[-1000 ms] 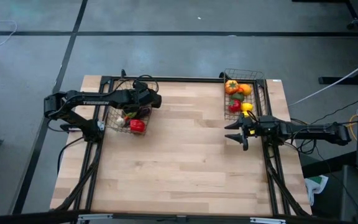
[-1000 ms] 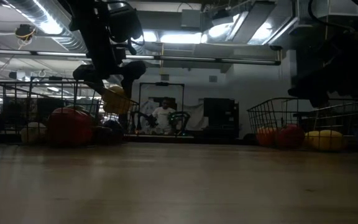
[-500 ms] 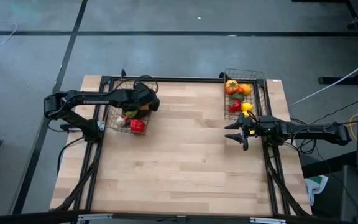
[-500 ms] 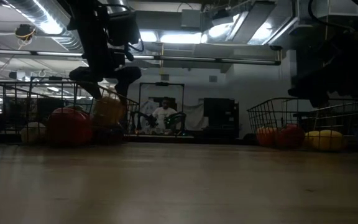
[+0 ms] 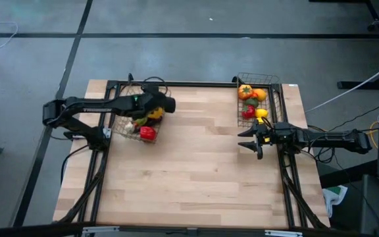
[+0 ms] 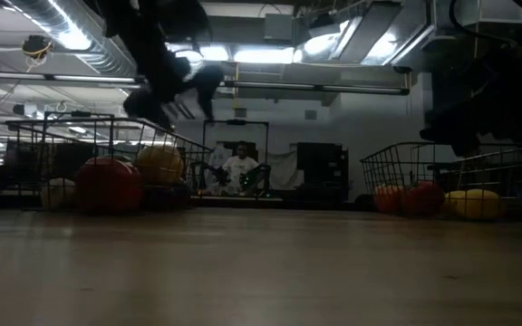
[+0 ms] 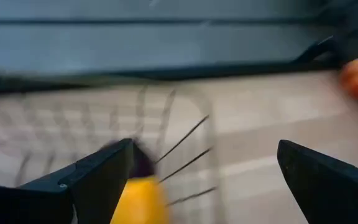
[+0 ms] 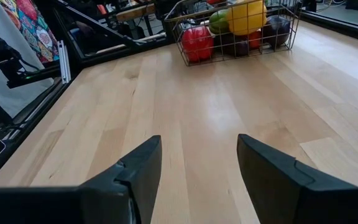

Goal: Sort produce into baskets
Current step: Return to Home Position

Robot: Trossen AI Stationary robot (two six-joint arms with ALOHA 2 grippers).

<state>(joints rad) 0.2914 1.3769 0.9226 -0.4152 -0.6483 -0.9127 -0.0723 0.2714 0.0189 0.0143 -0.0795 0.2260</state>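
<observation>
Left gripper [image 7: 205, 152] spread wide, empty, near basket [image 5: 116, 126]; right gripper [image 8: 197, 148] spread

Two slim, matte black, jointed arms are being shown: left arm [image 5: 87, 104], right arm [image 5: 324, 137]. Thin black cables are being seen looped alongside both. Broad wedge-shaped black fingers [image 8: 135, 180] are being shown on right gripper [image 8: 199, 142] and, likewise, on left gripper [image 7: 205, 146].

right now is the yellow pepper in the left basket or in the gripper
In the left basket. The yellow pepper lies inside its wire wall beside a red piece; the left gripper hangs above, open and empty.
</observation>
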